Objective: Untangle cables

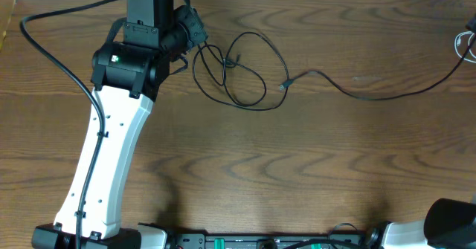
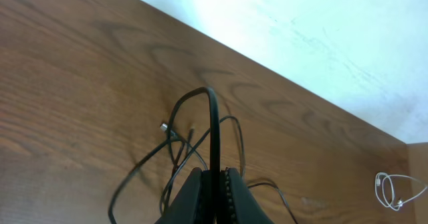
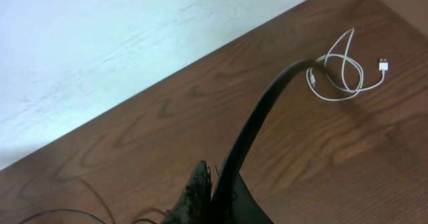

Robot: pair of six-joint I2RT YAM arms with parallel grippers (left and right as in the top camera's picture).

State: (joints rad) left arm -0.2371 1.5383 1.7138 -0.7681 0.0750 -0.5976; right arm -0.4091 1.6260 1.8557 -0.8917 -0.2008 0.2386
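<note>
Left tool (image 2: 215, 177) pinches black cable (image 2: 214, 117) near table's (image 1: 297, 167) far edge, presumably to draw loops apart; right tool (image 3: 210, 184) pressed together.

A dark wood-grain table (image 1: 312, 167) meets a pale, faintly scuffed white surface (image 2: 314, 30) along its far edge.

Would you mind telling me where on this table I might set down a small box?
Bare wood spans the table's near half, between the left arm and right arm. Crowded: the looped black cable and white cable along the far edge.
</note>
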